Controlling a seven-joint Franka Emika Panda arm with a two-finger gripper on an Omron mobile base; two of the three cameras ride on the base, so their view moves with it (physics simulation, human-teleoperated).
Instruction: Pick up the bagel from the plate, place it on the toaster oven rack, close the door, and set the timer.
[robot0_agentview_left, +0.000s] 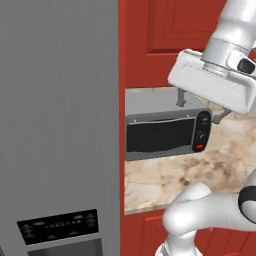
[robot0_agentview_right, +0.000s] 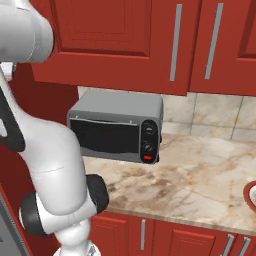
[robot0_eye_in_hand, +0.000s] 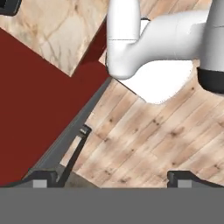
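The grey toaster oven (robot0_agentview_left: 150, 107) stands on the marble counter against the back wall. Its dark glass door (robot0_agentview_left: 159, 135) (robot0_agentview_right: 104, 136) is shut, so the toaster oven rack is hidden behind it. Two dark knobs (robot0_agentview_right: 148, 137) and a red button sit on its right panel. My gripper (robot0_agentview_left: 200, 107) hangs open over the floor in front of the counter, with nothing between its fingers. In the hand view the gripper (robot0_eye_in_hand: 114, 177) points down at the wooden floor and the red cabinet front. A red-rimmed plate (robot0_agentview_right: 248, 190) peeks in at the right edge; the bagel is out of view.
A tall grey fridge (robot0_agentview_left: 60, 125) stands left of the oven. Red wall cabinets (robot0_agentview_right: 150, 40) hang above it. The marble counter (robot0_agentview_right: 200, 175) stretches right of the oven, with red base cabinets (robot0_agentview_right: 190, 240) below.
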